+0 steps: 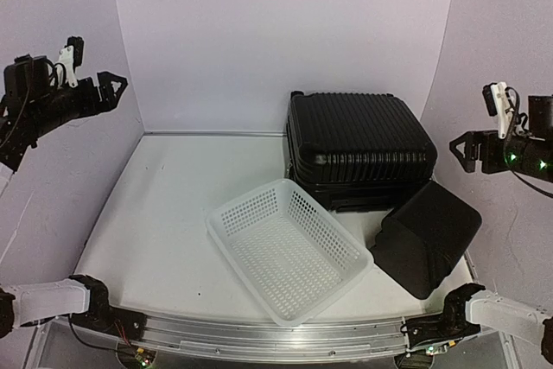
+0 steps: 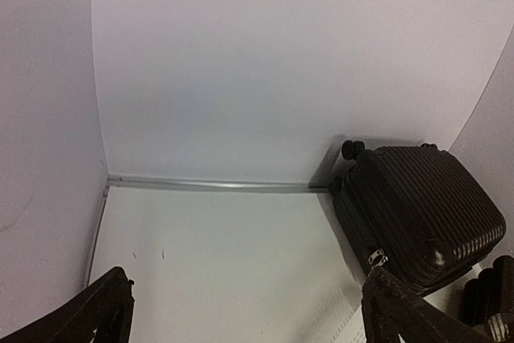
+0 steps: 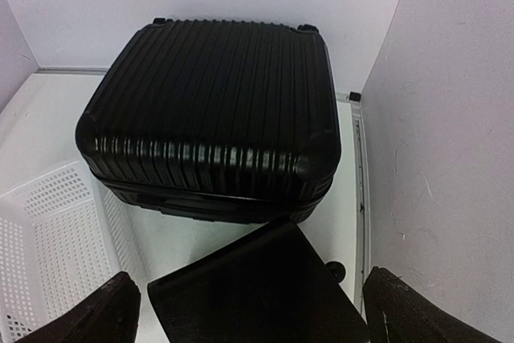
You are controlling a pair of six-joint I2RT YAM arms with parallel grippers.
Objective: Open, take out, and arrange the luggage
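Luggage (image 1: 359, 149) is boxy, ribbed hard shell beside perforated white basket (image 1: 259, 209).

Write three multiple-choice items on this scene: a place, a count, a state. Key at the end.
1. Where does the white basket sit relative to the luggage?
A) in front, toward the near edge
B) behind it
C) on top of it

2. How many black cases are on the table?
A) one
B) two
C) three

3. The luggage is:
A) open
B) closed, lying flat
C) standing on its wheels

Key:
1 A: the basket lies nearer the near edge.
2 B: the ribbed luggage plus the smaller smooth case.
3 B: shells shut, ribbed face up.
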